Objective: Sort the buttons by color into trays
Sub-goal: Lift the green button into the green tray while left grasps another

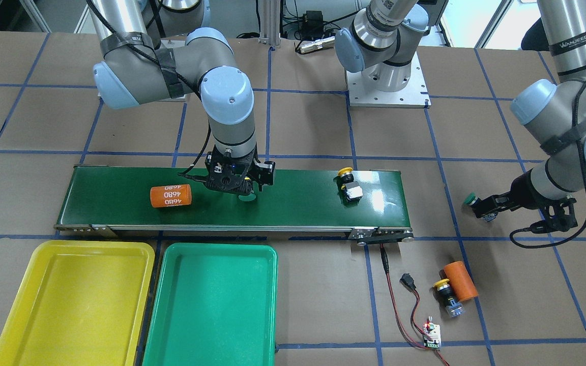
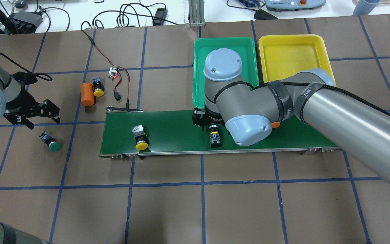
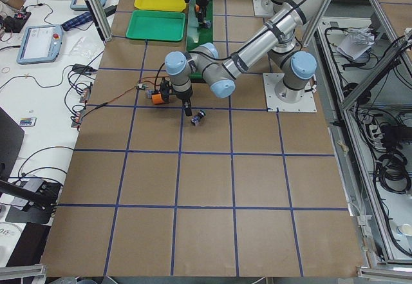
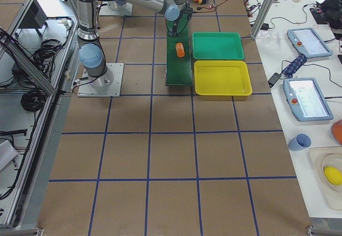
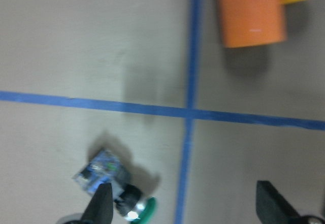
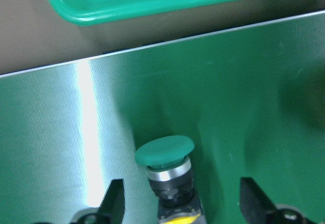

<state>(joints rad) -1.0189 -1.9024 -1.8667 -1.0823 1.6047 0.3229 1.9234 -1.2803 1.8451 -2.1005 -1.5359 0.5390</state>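
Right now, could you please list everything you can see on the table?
Conveyor belt: one, dark green, across the table.
Green-capped buttons: two; one mid-belt, one on the table.
Yellow-capped buttons: two; one on the belt, one on the table beside a cylinder.
Orange cylinders: two; one printed 4680 on the belt, one on the table.
Yellow tray: one, empty, beside the belt.
Green tray: one, empty, next to it.
Circuit board: one, small, red and black wires.
Left gripper: open, by the table's green button.
Right gripper: open, astride the belt's green button.
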